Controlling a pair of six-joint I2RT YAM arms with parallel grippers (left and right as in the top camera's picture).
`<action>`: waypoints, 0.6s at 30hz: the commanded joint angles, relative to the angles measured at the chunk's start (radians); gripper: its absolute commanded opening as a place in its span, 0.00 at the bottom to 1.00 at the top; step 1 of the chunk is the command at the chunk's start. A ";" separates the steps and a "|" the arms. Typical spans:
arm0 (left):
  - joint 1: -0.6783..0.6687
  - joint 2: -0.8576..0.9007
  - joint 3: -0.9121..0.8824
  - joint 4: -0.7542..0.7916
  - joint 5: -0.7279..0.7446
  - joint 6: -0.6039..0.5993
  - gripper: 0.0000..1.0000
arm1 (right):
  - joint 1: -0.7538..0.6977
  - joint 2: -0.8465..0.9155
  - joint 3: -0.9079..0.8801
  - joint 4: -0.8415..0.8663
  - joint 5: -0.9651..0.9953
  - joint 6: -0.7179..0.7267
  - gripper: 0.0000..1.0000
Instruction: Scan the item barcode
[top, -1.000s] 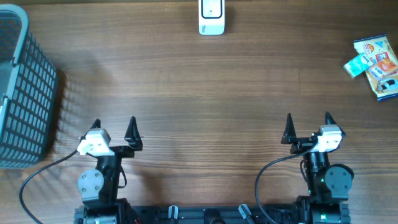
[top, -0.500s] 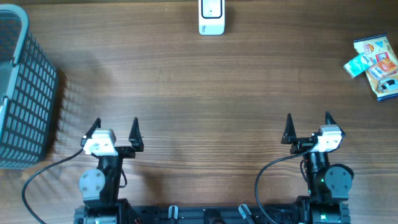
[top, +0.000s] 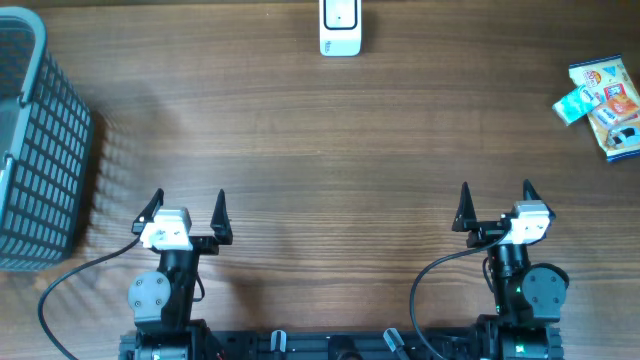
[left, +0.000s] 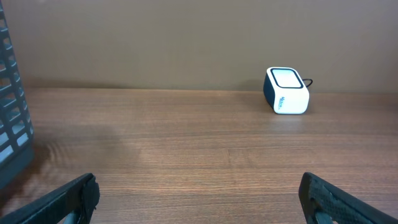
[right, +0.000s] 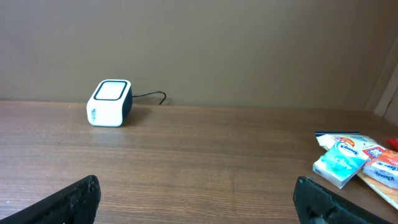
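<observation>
A white and dark blue barcode scanner (top: 340, 27) stands at the far middle edge of the table; the left wrist view has the scanner (left: 286, 91) far ahead to the right, the right wrist view has the scanner (right: 110, 102) far ahead to the left. Several packaged items (top: 605, 104) lie at the far right, among them a teal tissue pack (right: 340, 164). My left gripper (top: 186, 206) sits open near the front left, nothing between its fingers (left: 69, 199). My right gripper (top: 496, 195) sits open near the front right, also holding nothing.
A grey plastic basket (top: 35, 150) stands at the left edge, its wall showing in the left wrist view (left: 11, 130). A thin cable (right: 149, 96) runs behind the scanner. A plain wall backs the table.
The left gripper has turned slightly and shifted a little to the right. The right arm and all objects are unchanged.
</observation>
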 joint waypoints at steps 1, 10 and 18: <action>-0.006 -0.011 -0.011 -0.001 -0.017 0.023 1.00 | -0.004 -0.011 -0.002 0.002 0.013 0.008 1.00; -0.006 -0.011 -0.011 -0.007 -0.066 0.019 1.00 | -0.004 -0.011 -0.002 0.002 0.013 0.008 1.00; -0.006 -0.011 -0.011 -0.007 -0.077 0.020 1.00 | -0.004 -0.011 -0.002 0.002 0.013 0.008 1.00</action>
